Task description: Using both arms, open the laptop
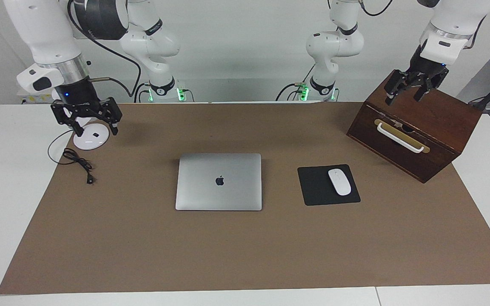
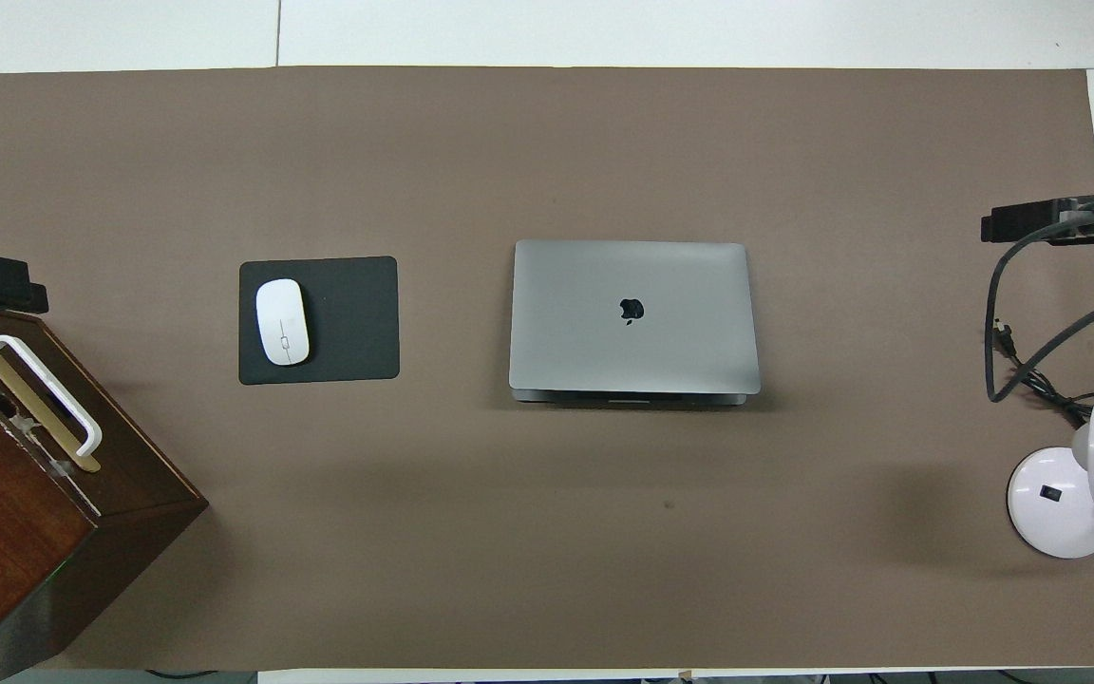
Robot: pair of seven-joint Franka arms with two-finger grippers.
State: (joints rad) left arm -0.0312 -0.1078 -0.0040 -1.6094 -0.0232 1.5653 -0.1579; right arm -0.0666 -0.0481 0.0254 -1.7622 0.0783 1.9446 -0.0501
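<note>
The laptop point(image 1: 218, 182) lies shut in the middle of the brown mat point(image 1: 245, 255), its logo facing up. Toward the left arm's end sits a black mouse pad point(image 1: 315, 187) with a white mouse point(image 1: 339, 182) on it, and nearer the robots a wooden drawer box point(image 1: 415, 127). The left gripper point(image 1: 406, 92) hangs over that box with its fingers spread apart. The right gripper point(image 1: 86, 123) hovers near the mat's right edge, beyond the white lamp base point(image 1: 94, 138), fingers also wide; the lamp head seems hidden by it in the facing view. Neither gripper touches the laptop.
</note>
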